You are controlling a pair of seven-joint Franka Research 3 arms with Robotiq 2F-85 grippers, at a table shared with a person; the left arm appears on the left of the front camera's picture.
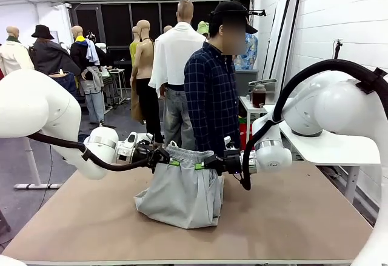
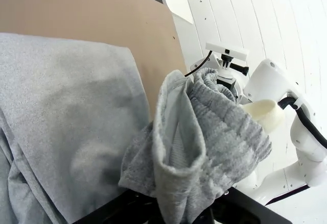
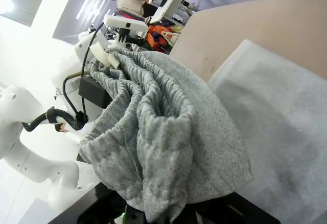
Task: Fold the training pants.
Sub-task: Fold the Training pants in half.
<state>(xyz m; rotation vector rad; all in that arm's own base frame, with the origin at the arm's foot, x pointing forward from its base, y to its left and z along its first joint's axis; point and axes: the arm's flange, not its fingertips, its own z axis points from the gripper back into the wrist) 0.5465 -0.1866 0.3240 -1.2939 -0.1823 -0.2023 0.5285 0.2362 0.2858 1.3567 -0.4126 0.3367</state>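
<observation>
Training pants [image 1: 182, 193] hang mid-bench between us, waistband stretched; our left gripper [image 1: 162, 157] and right gripper [image 1: 213, 164] each pinch a waistband end, hem resting on the bench [image 1: 303, 217], bare bench all around.

A robot lab: white arms [image 1: 36, 105] at a brown table [image 1: 291, 217], white panelled walls [image 1: 315, 23] behind.

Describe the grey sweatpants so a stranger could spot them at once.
On the brown table, between the two white arms, hang the light grey jersey training pants. The left gripper and right gripper hold their gathered elastic waistband up.
</observation>
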